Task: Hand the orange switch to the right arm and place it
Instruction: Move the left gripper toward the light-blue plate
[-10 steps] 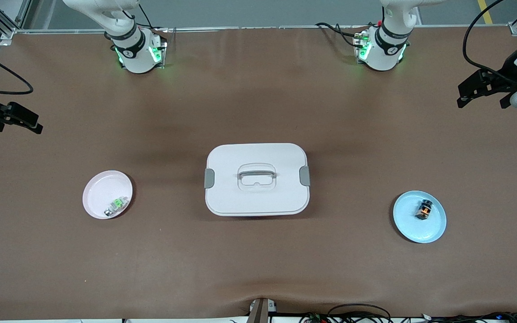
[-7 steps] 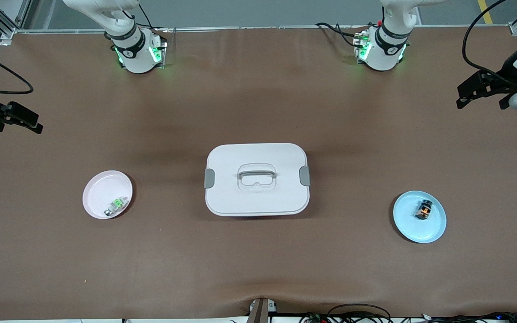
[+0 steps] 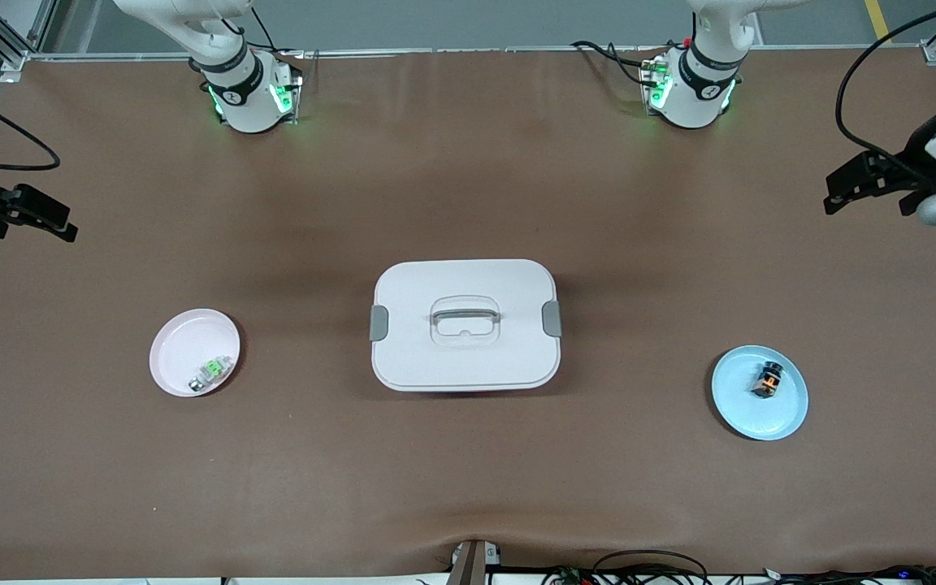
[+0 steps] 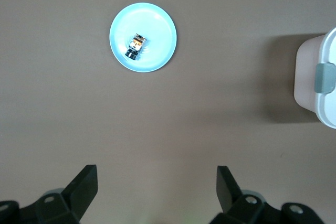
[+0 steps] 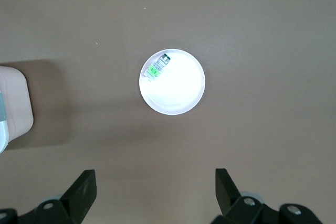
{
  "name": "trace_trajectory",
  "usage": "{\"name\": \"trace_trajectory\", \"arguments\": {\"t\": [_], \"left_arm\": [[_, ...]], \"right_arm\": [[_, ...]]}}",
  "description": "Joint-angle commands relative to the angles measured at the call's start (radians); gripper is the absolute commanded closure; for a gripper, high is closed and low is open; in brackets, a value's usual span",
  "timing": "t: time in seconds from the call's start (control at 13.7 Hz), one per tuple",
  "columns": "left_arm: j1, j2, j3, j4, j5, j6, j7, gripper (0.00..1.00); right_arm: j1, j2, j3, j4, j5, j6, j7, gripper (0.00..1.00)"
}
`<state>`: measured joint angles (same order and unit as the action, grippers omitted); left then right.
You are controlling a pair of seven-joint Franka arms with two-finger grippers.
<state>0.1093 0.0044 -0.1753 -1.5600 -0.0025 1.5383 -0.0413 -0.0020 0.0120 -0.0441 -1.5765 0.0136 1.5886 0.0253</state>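
The orange switch, a tiny black part with orange markings, lies on a light blue plate toward the left arm's end of the table. My left gripper hangs open and empty over bare table at that end, well away from the plate. Its wrist view shows the switch on the plate, far from the open left gripper. My right gripper waits open over the table's other end; its wrist view shows nothing between the right gripper fingers.
A white lidded box with grey clips and a handle stands mid-table. A pink plate holding a green-and-clear part sits toward the right arm's end. Both arm bases stand along the table's back edge.
My left gripper has drifted slightly lower in the front view, toward the blue plate. The right arm, the plates and the box have not moved.
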Motion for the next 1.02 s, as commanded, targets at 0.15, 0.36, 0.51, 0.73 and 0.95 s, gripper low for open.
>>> {"name": "trace_trajectory", "arguments": {"t": [0.15,0.36,0.51,0.73,0.95], "left_arm": [[0.045,0.094,0.002,0.020,0.035,0.041,-0.014,0.00],[0.081,0.158,0.002,0.000,0.039,0.124,-0.014,0.00],[0.125,0.183,0.000,-0.052,0.039,0.230,-0.014,0.00],[0.147,0.253,0.000,-0.103,0.036,0.371,-0.079,0.00],[0.144,0.314,0.000,-0.103,0.038,0.428,-0.187,0.00]], "right_arm": [[-0.003,-0.014,0.001,-0.004,0.002,-0.010,0.004,0.00],[-0.003,-0.014,0.001,-0.002,0.002,-0.009,0.004,0.00],[-0.001,-0.014,0.001,-0.002,0.002,-0.009,0.004,0.00],[-0.006,-0.014,0.001,-0.004,0.002,-0.009,0.004,0.00],[-0.006,-0.014,0.001,-0.004,0.002,-0.009,0.004,0.00]]}}
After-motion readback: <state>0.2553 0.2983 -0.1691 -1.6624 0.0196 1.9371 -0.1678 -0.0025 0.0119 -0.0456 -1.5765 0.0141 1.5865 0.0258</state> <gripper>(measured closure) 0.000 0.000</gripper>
